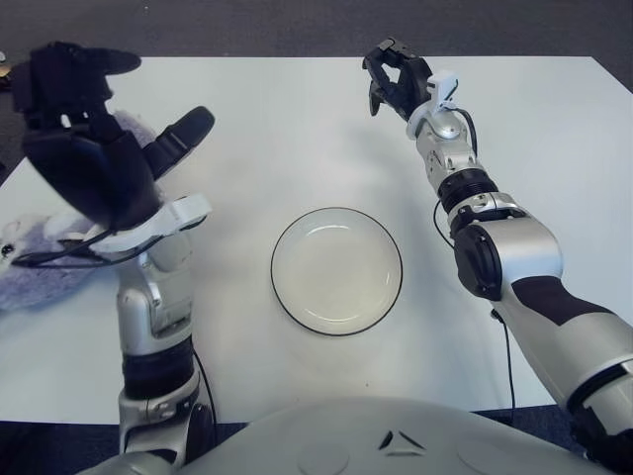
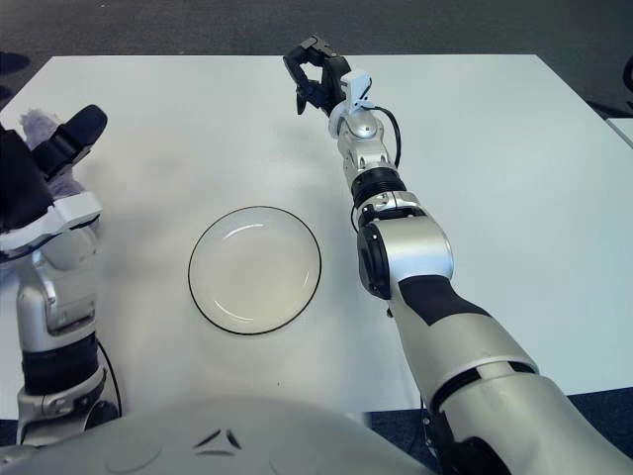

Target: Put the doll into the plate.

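The grey plush doll (image 1: 28,275) lies at the table's left edge, mostly hidden behind my left hand (image 1: 109,129). That hand hovers over the doll with its fingers slightly spread and nothing in them. A tuft of the doll (image 2: 40,123) shows behind the thumb. The white plate (image 1: 336,270) with a dark rim sits empty in the middle of the table, to the right of my left arm. My right hand (image 1: 394,75) shows at the far side of the table, beyond the plate, fingers loosely bent and holding nothing.
The white table (image 1: 297,129) carries only the doll and the plate. Dark floor surrounds it, and a small object (image 1: 6,69) shows off the far left corner.
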